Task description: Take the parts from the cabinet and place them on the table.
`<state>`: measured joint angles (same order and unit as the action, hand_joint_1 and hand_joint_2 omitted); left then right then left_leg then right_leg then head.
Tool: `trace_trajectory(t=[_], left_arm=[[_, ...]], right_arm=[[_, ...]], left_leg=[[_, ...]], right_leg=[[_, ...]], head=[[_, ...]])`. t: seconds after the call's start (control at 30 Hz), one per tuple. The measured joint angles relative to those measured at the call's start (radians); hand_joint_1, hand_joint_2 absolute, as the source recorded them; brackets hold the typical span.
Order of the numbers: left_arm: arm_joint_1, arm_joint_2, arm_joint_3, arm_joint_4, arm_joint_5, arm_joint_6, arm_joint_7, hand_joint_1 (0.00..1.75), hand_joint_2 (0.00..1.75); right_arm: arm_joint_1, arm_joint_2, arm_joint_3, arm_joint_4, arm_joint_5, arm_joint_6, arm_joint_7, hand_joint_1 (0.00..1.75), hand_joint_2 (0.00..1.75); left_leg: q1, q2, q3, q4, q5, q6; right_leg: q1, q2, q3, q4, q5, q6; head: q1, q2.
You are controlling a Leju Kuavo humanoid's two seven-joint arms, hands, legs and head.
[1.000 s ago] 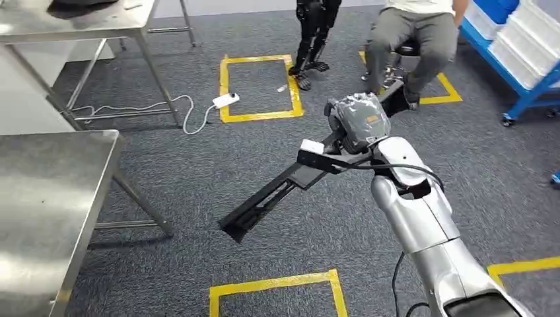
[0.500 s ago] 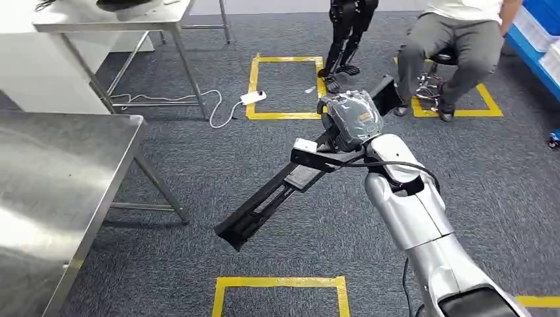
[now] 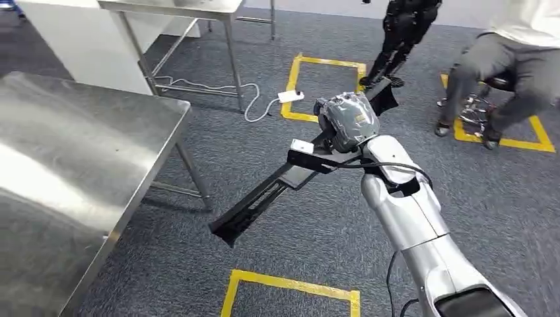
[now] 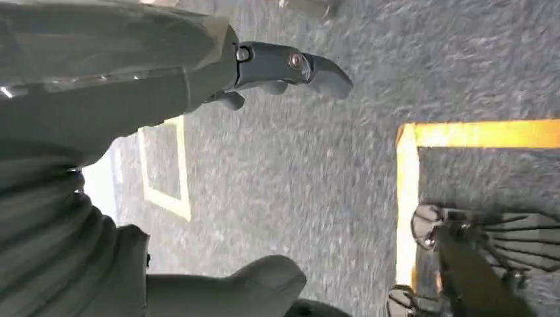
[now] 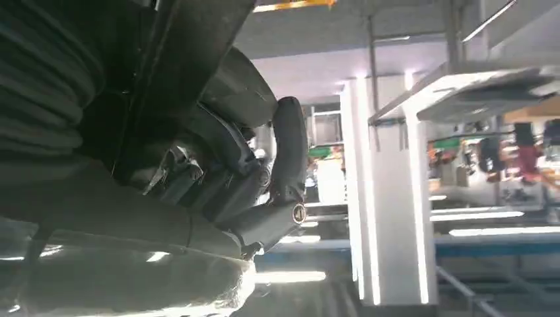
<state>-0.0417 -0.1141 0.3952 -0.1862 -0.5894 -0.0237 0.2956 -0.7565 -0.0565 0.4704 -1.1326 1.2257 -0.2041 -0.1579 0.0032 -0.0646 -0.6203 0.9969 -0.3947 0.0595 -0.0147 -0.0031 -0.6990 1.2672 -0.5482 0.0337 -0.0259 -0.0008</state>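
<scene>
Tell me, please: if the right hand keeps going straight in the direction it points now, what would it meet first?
The right hand, holding the long black part, points away from the robot toward the far steel table, to the left of the small black robot. Before that the way looks free, though depth is hard to judge.

The table (image 3: 79, 152) was brushed steel with a soft sheen. The long part (image 3: 264, 198) looked like matt black plastic. The right robot hand (image 3: 350, 119) wore a glossy grey wrinkled cover; the arm (image 3: 409, 224) was smooth silver. The floor (image 3: 198, 264) was rough grey carpet with yellow tape (image 3: 290, 285)
</scene>
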Motion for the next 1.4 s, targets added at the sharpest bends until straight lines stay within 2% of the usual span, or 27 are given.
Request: trace_trajectory(t=[0.07, 0.1, 0.2, 0.27, 0.3, 0.37, 0.4, 0.47, 0.53, 0.57, 0.6, 0.63, 0.73, 0.77, 0.83, 0.87, 0.93, 0.97, 1.0, 1.07, 1.1, 1.13, 1.23, 1.27, 1.3, 1.33, 1.4], left_arm=[[0.0, -0.002, 0.0, 0.0, 0.0, 0.0, 0.0, 0.0, 1.75], [0.0, -0.001, 0.001, 0.0, 0.0, 0.0, 0.0, 0.0, 1.75], [0.004, -0.003, 0.002, 0.0, 0.0, 0.0, 0.0, 0.0, 1.75], [0.01, -0.001, 0.003, 0.0, -0.002, 0.0, 0.002, 0.0, 1.75], [0.01, -0.003, 0.003, 0.0, -0.003, 0.0, 0.002, 0.0, 1.75], [0.005, -0.003, 0.003, 0.0, -0.005, -0.001, 0.002, 0.0, 1.75], [0.005, -0.004, 0.003, 0.0, -0.006, -0.001, 0.002, 0.0, 1.75], [0.006, -0.005, 0.004, 0.0, -0.006, -0.003, 0.002, 0.0, 1.75], [0.007, -0.004, 0.005, 0.0, -0.008, -0.003, 0.002, 0.0, 1.75], [0.006, -0.003, 0.005, 0.0, -0.009, -0.003, 0.002, 0.0, 1.75], [0.005, -0.003, 0.005, 0.0, -0.009, -0.003, 0.002, 0.0, 1.75], [0.004, -0.003, 0.005, 0.0, -0.01, -0.004, 0.002, 0.0, 1.75], [0.005, -0.003, 0.006, 0.0, -0.014, -0.009, 0.003, 0.0, 1.75], [0.006, -0.003, 0.007, 0.0, -0.016, -0.01, 0.004, 0.0, 1.75], [0.005, -0.004, 0.008, 0.0, -0.017, -0.012, 0.006, 0.0, 1.75], [0.001, -0.003, 0.009, 0.0, -0.017, -0.012, 0.007, 0.0, 1.75], [-0.002, -0.003, 0.013, 0.0, -0.018, -0.013, 0.007, 0.0, 1.75], [0.0, -0.003, 0.014, 0.0, -0.018, -0.013, 0.007, 0.0, 1.75], [0.001, -0.003, 0.015, 0.0, -0.018, -0.013, 0.007, 0.0, 1.75], [0.003, -0.003, 0.016, 0.0, -0.019, -0.013, 0.007, 0.0, 1.75], [0.003, -0.003, 0.016, 0.0, -0.02, -0.013, 0.007, 0.0, 1.75], [0.002, -0.001, 0.017, 0.0, -0.021, -0.013, 0.007, 0.0, 1.75], [0.008, -0.001, 0.018, 0.0, -0.027, -0.012, 0.007, 0.0, 1.75], [0.01, 0.001, 0.018, 0.0, -0.027, -0.012, 0.007, 0.0, 1.75], [0.013, 0.003, 0.02, 0.0, -0.027, -0.011, 0.007, 0.0, 1.75], [0.012, 0.001, 0.022, 0.0, -0.029, -0.011, 0.007, 0.0, 1.75], [0.007, 0.001, 0.023, 0.0, -0.035, -0.011, 0.003, 0.0, 1.75]], right_arm=[[-0.003, 0.0, 0.0, 0.0, 0.0, 0.0, 0.0, 1.75, 1.75], [-0.004, -0.001, 0.0, 0.001, 0.0, 0.0, 0.0, 1.75, 1.75], [-0.003, 0.007, 0.002, 0.002, 0.0, 0.0, 0.0, 1.75, 1.75], [-0.007, 0.01, 0.001, 0.002, 0.0, 0.0, 0.003, 1.75, 1.75], [-0.008, 0.013, 0.001, 0.002, 0.001, 0.0, 0.003, 1.75, 1.75], [-0.009, 0.013, 0.001, 0.002, 0.0, 0.0, 0.003, 1.75, 1.75], [-0.008, 0.011, 0.001, 0.003, 0.002, 0.0, 0.003, 1.75, 1.75], [-0.005, 0.011, 0.001, 0.005, 0.002, 0.0, 0.003, 1.75, 1.75], [-0.004, 0.011, 0.001, 0.005, 0.003, -0.001, 0.003, 1.75, 1.75], [-0.004, 0.011, 0.001, 0.005, 0.003, -0.001, 0.003, 1.75, 1.75], [-0.004, 0.011, 0.0, 0.004, 0.003, -0.001, 0.003, 1.75, 1.75], [-0.005, 0.01, 0.0, 0.004, 0.003, -0.001, 0.005, 1.75, 1.75], [-0.002, 0.009, 0.0, 0.005, 0.004, -0.002, 0.005, 1.75, 1.75], [-0.002, 0.011, 0.0, 0.002, 0.005, -0.002, 0.005, 1.75, 1.75], [-0.005, 0.007, -0.002, 0.001, 0.004, -0.002, 0.006, 1.75, 1.75], [-0.004, 0.005, -0.002, 0.001, 0.004, -0.002, 0.006, 1.75, 1.75], [0.007, -0.005, -0.002, 0.002, 0.005, -0.002, 0.006, 1.75, 1.75], [0.012, -0.006, -0.002, 0.002, 0.005, -0.002, 0.006, 1.75, 1.75], [0.014, -0.009, -0.002, 0.002, 0.005, -0.002, 0.007, 1.75, 1.75], [0.011, -0.013, -0.004, 0.002, 0.005, -0.002, 0.008, 1.75, 1.75], [0.009, -0.016, -0.007, 0.002, 0.005, -0.002, 0.01, 1.75, 1.75], [0.006, -0.018, -0.011, 0.005, 0.004, -0.002, 0.013, 1.75, 1.75], [0.001, -0.023, -0.023, 0.011, 0.003, -0.002, 0.017, 1.75, 1.75], [-0.004, -0.025, -0.027, 0.015, 0.004, -0.002, 0.018, 1.75, 1.75], [-0.015, -0.026, -0.03, 0.018, 0.006, -0.001, 0.021, 1.75, 1.75], [-0.027, -0.026, -0.032, 0.021, 0.006, -0.001, 0.021, 1.75, 1.75], [-0.052, -0.032, -0.044, 0.045, 0.006, -0.001, 0.019, 1.75, 1.75]], left_leg=[[0.008, -0.027, -0.001, 0.01, -0.005, -0.013], [0.006, -0.035, -0.009, 0.019, -0.009, -0.023], [0.01, -0.061, -0.025, 0.019, -0.001, -0.042], [0.017, -0.061, -0.031, 0.025, -0.006, -0.05], [0.009, -0.009, -0.044, 0.057, -0.029, -0.053], [0.011, 0.048, -0.113, 0.196, -0.102, -0.06], [0.011, 0.058, -0.157, 0.283, -0.137, -0.061], [0.011, 0.061, -0.185, 0.335, -0.138, -0.06], [0.01, 0.066, -0.124, 0.22, -0.073, -0.051], [0.006, 0.087, -0.06, 0.108, -0.028, -0.043], [-0.004, 0.145, -0.021, 0.035, -0.026, -0.034], [-0.01, 0.146, -0.019, 0.037, -0.027, -0.031], [-0.017, 0.11, -0.025, 0.032, -0.026, -0.021], [-0.012, 0.098, -0.01, 0.016, -0.017, -0.012], [-0.002, 0.081, 0.003, 0.0, -0.006, 0.0], [-0.001, 0.068, 0.001, 0.0, -0.006, 0.0], [0.0, 0.036, 0.0, 0.0, -0.006, 0.0], [0.0, 0.02, 0.001, 0.001, -0.006, 0.0], [0.0, 0.005, 0.001, 0.002, -0.006, -0.001], [0.003, -0.022, 0.001, 0.01, -0.008, -0.005], [0.003, -0.033, -0.003, 0.016, -0.013, -0.012], [-0.003, -0.044, -0.013, 0.03, -0.019, -0.021], [0.006, -0.067, -0.024, 0.024, -0.01, -0.037], [0.007, -0.076, -0.029, 0.025, -0.011, -0.041], [0.005, -0.043, -0.033, 0.039, -0.021, -0.043], [0.001, 0.01, -0.053, 0.081, -0.049, -0.048], [0.005, 0.055, -0.133, 0.239, -0.124, -0.055]], right_leg=[[-0.015, 0.026, 0.087, -0.188, 0.079, 0.027], [-0.024, 0.073, 0.106, -0.233, 0.081, 0.03], [-0.007, 0.045, 0.107, -0.231, 0.088, -0.002], [-0.017, 0.024, 0.11, -0.239, 0.095, -0.02], [-0.014, 0.017, 0.112, -0.239, 0.093, -0.026], [-0.007, -0.003, 0.112, -0.239, 0.091, -0.039], [-0.002, -0.016, 0.111, -0.239, 0.09, -0.04], [0.003, -0.039, 0.111, -0.239, 0.088, -0.043], [0.007, -0.059, 0.112, -0.239, 0.086, -0.045], [0.009, -0.071, 0.115, -0.239, 0.085, -0.046], [0.011, -0.078, 0.118, -0.239, 0.082, -0.043], [0.022, -0.086, 0.116, -0.24, 0.08, -0.039], [0.017, -0.113, 0.124, -0.247, 0.078, -0.028], [0.025, -0.119, 0.131, -0.247, 0.073, -0.021], [0.015, -0.036, 0.101, -0.179, 0.038, -0.024], [0.014, -0.013, 0.059, -0.094, 0.004, -0.03], [0.01, -0.002, -0.021, 0.059, -0.046, -0.029], [0.008, -0.001, -0.036, 0.078, -0.043, -0.021], [0.006, -0.001, -0.025, 0.046, -0.023, -0.011], [-0.004, 0.013, 0.049, -0.127, 0.059, 0.013], [-0.014, 0.053, 0.086, -0.211, 0.093, 0.024], [-0.014, 0.079, 0.101, -0.233, 0.092, 0.016], [-0.003, 0.045, 0.095, -0.231, 0.096, -0.005], [-0.01, 0.034, 0.097, -0.236, 0.1, -0.013], [-0.012, 0.025, 0.099, -0.238, 0.103, -0.02], [-0.012, 0.017, 0.1, -0.239, 0.101, -0.03], [-0.005, -0.003, 0.1, -0.239, 0.098, -0.035]], head=[[0.001, 0.0], [0.007, 0.0], [0.002, 0.0], [0.002, 0.0], [-0.002, 0.0], [-0.011, 0.0], [-0.011, 0.0], [-0.011, 0.0], [-0.011, 0.0], [-0.012, 0.0], [-0.011, 0.0], [-0.008, 0.0], [-0.011, 0.0], [-0.012, 0.0], [-0.009, 0.0], [-0.003, 0.0], [-0.003, 0.0], [-0.003, 0.0], [-0.003, 0.0], [-0.003, 0.0], [-0.002, 0.0], [0.0, 0.0], [-0.001, 0.0], [-0.001, 0.0], [-0.001, 0.0], [-0.014, 0.0], [-0.019, 0.0]])
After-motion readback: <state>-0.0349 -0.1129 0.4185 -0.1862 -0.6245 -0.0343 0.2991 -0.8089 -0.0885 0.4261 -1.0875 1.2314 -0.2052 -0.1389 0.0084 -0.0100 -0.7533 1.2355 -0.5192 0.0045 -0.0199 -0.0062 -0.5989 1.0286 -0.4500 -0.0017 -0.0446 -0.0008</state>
